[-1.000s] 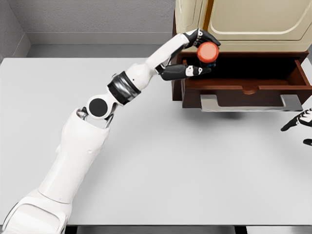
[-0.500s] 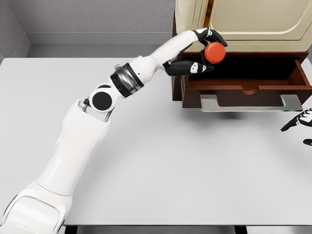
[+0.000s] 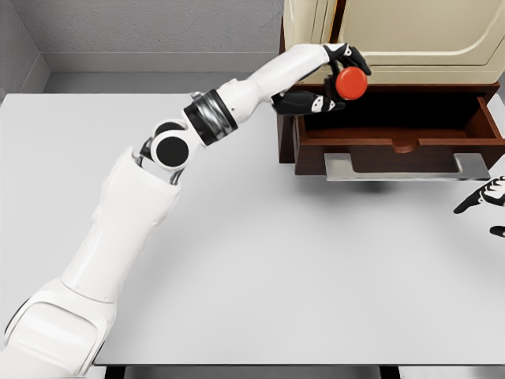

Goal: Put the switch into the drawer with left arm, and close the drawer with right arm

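**Switch held above the open drawer, not yet released**

Switch point(image 3: 351, 82) is the red round object of the task, and I describe the scene from the near side to the far side.

Nearest, the white table point(image 3: 276, 276) is seen, with the left arm rising from the lower left corner. At the right edge only the dark fingertips of the right hand point(image 3: 483, 199) show, spread and relaxed, holding nothing, near the drawer's front but not touching it.

Further back stands the dark wooden drawer point(image 3: 398, 144), pulled out of the cream cabinet point(image 3: 410, 31). Its grey handle point(image 3: 406, 167) points to the robot. Inside I can see nothing yet.

Farthest, the left hand point(image 3: 331, 79) is curled around the switch, the fingers above it and the thumb below it, so the grip is closed on it. The switch hangs over the left back part of the drawer opening, in the air, touching no wood.

Compared with one second ago, the hand has moved a little to the right and further back, and the forearm is stretched more. I judge the carrying is almost finished. Next the hand should go lower and open, otherwise the switch may bounce on the drawer bottom. After this the right hand can push the front.
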